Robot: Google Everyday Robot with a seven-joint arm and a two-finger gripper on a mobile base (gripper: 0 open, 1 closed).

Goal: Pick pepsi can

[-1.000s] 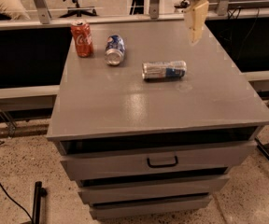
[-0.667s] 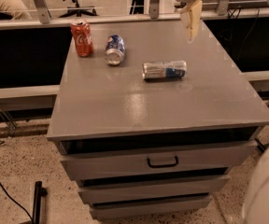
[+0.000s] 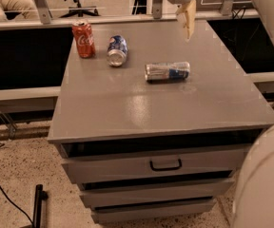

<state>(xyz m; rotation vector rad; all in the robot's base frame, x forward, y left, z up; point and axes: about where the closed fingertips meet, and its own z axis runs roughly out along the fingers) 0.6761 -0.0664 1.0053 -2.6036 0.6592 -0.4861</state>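
Observation:
The pepsi can (image 3: 117,50) is blue with a white and red logo. It lies on its side at the back left of the grey cabinet top (image 3: 127,108), its silver end facing me. My gripper (image 3: 187,19) hangs above the back of the cabinet top, to the right of the pepsi can and well apart from it. Its cream fingers point down and hold nothing.
An upright red Coca-Cola can (image 3: 83,38) stands just left of the pepsi can. A slim silver can with a blue patch (image 3: 168,71) lies on its side mid-table. Drawers with a black handle (image 3: 165,165) are below. My arm's bulk (image 3: 265,184) fills the lower right.
My gripper has moved left and a little back above the table. A part of my arm has come into view at the lower right. The cans have not moved.

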